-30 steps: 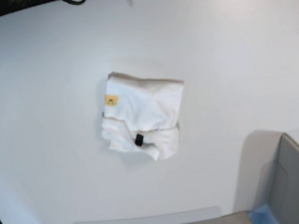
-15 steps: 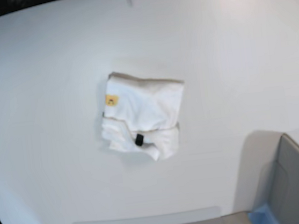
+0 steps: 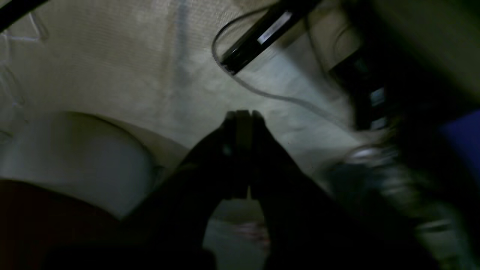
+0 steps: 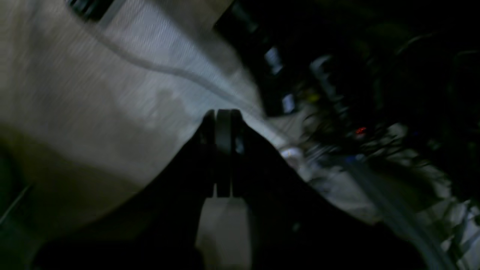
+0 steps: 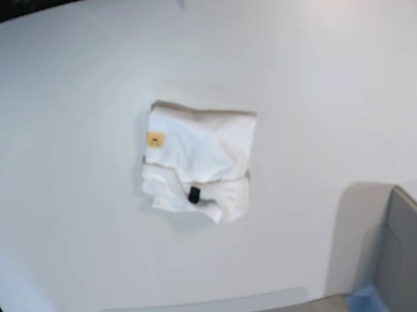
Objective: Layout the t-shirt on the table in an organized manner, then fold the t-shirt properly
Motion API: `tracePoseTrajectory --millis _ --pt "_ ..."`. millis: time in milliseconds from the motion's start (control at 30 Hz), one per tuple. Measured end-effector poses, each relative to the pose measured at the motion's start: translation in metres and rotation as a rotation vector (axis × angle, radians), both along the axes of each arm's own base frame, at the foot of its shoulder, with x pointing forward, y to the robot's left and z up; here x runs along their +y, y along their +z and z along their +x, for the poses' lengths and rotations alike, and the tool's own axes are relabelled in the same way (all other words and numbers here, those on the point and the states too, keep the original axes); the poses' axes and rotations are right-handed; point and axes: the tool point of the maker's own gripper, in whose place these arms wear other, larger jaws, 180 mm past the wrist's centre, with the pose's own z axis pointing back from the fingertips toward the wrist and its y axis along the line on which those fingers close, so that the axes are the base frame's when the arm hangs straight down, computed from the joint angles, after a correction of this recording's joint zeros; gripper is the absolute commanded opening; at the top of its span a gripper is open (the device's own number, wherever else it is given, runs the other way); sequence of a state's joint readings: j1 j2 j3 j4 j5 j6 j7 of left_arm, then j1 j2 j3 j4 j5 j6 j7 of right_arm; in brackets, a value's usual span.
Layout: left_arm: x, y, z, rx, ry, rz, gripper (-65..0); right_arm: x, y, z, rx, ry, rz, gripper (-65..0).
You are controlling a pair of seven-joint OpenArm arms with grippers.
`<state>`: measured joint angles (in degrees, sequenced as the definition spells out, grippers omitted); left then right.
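You are looking at the t-shirt (image 5: 200,161) lying as a compact folded bundle near the middle of the tabletop (image 5: 320,75), with its yellow-orange label (image 5: 154,139) at the upper left and the small black tag (image 5: 193,194) near the lower edge. The printed graphic is not showing; only white cloth is facing up.

Neither arm is appearing in the base view, so you are not able to say which one is nearer to the shirt. The left hand (image 3: 243,119) is pressed fully closed and is holding nothing. The right hand (image 4: 222,116) is also closed tight and empty. Both wrist cameras are pointing away from the shirt, toward a pale surface, cables and dark equipment, and both pictures are blurred and dim.

The bundle is nearly square, with its lower edge uneven, so a long axis is hard to name. In my judgement the fold is looking finished, and both hands are still moving, well apart from the cloth.
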<state>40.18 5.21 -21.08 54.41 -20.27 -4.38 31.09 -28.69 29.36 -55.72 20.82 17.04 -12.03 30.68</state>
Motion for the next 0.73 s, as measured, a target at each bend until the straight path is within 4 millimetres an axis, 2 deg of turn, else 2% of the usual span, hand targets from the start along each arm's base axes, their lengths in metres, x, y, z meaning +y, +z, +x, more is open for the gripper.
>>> tracePoseTrajectory --millis 67,167,267,367,500,567,633,733 --pt "0.004 -0.01 -0.007 -0.026 -0.063 0.031 -65.0 0.001 -0.006 0.002 0.027 -0.008 -0.031 -65.0" --pt "0.006 -0.018 -0.027 -0.007 -0.14 0.044 -65.0 -0.005 -0.017 0.016 0.047 -0.018 -0.1 -65.0" --pt "0.008 -0.024 -0.035 0.001 -0.181 0.052 -65.0 -0.012 -0.025 0.031 0.062 -0.097 -0.173 -65.0" --pt "0.01 -0.03 -0.03 -0.006 -0.19 0.056 -65.0 -0.015 -0.031 0.037 0.094 -0.253 -0.231 -65.0" --pt "0.01 -0.04 -0.011 -0.031 -0.191 0.062 -65.0 -0.015 -0.038 0.052 0.135 -0.405 -0.281 -65.0" --pt "0.013 -0.043 -0.004 -0.039 -0.193 0.079 -65.0 -0.015 -0.04 0.066 0.124 -0.447 -0.283 -65.0" --pt "0.021 -0.041 -0.006 -0.008 -0.198 0.125 -65.0 -0.017 -0.041 0.07 0.121 -0.449 -0.292 -65.0" --pt "0.029 -0.038 -0.014 0.029 -0.208 0.164 -65.0 -0.017 -0.04 0.064 0.139 -0.449 -0.298 -65.0"
